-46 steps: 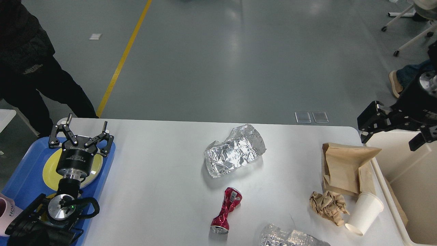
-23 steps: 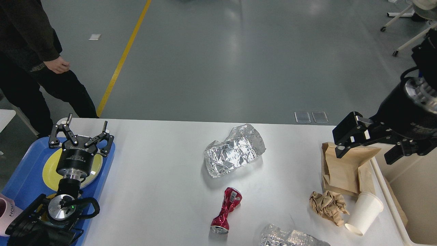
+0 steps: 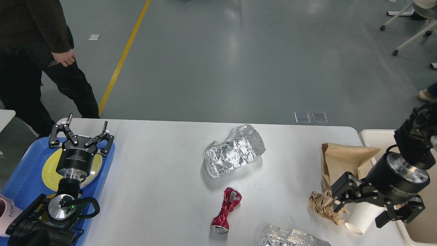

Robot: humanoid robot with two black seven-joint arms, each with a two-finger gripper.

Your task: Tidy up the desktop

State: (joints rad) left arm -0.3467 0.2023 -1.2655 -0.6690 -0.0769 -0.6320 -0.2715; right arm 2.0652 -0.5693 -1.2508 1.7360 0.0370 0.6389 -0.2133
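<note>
Your right gripper (image 3: 361, 211) hangs with fingers spread, grasping nothing, over the tipped white paper cup (image 3: 358, 218) and crumpled brown paper wad (image 3: 322, 205) at the near right of the wide white matte desktop (image 3: 164, 177), while your left gripper (image 3: 86, 131) stands released over the blue plastic tray (image 3: 24, 177) at the left edge.

1. A single head view looked forward and steeply down from above the near edge of the desktop (image 3: 164, 177).
2. It stood close enough that the tabletop filled the lower half, its near edge cut off.
3. The far half took in grey floor (image 3: 239, 61).
4. The left arm entered from the bottom left corner, the right arm from the right edge.
</note>
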